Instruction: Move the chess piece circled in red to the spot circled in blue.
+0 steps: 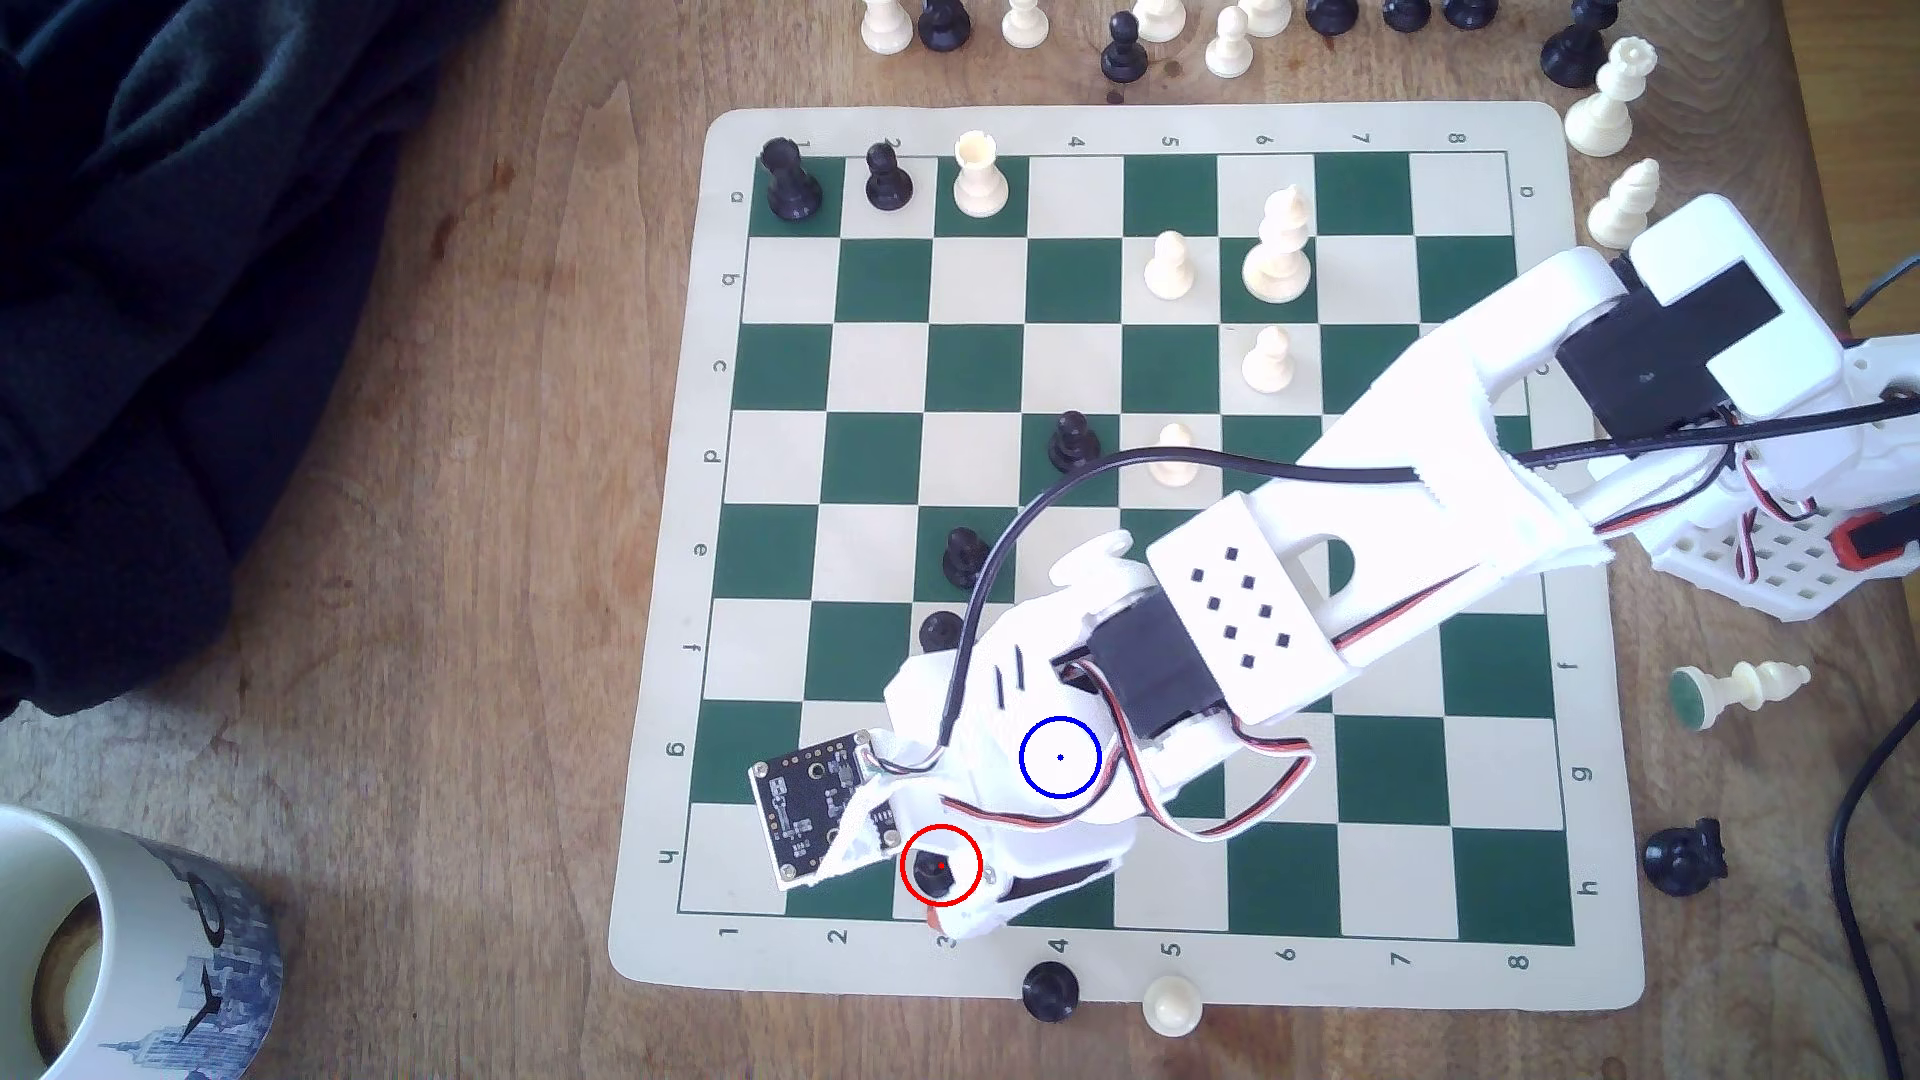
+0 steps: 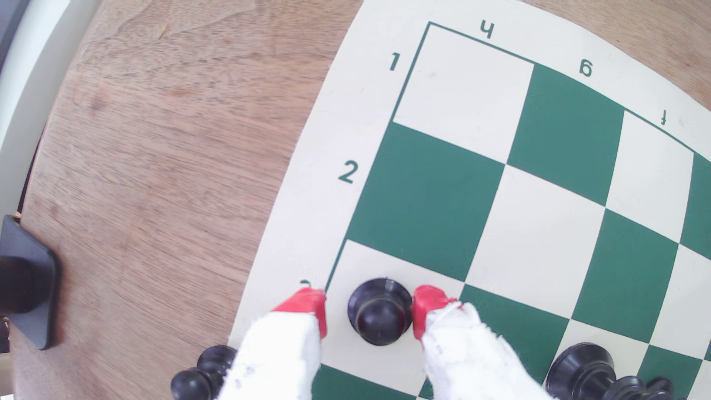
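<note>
The chess piece (image 1: 935, 870), a small black pawn, stands inside the red ring on a cream square in the board's near row, by the number 3. In the wrist view the pawn (image 2: 379, 311) sits between my red-tipped fingers (image 2: 307, 305). One fingertip touches its side and the other stands a small gap away. My gripper (image 1: 940, 885) is open around it, low over the board. The spot's blue ring (image 1: 1060, 757) is drawn one row up and one column toward the exterior view's right. My white wrist covers the square beneath it.
Other black pawns stand close behind my wrist (image 1: 942, 628) (image 1: 964, 554). A black piece (image 1: 1049, 992) and a cream one (image 1: 1172, 1005) lie just off the mat's near edge. A mug (image 1: 104, 955) is at the lower left and dark cloth (image 1: 156, 260) at the upper left.
</note>
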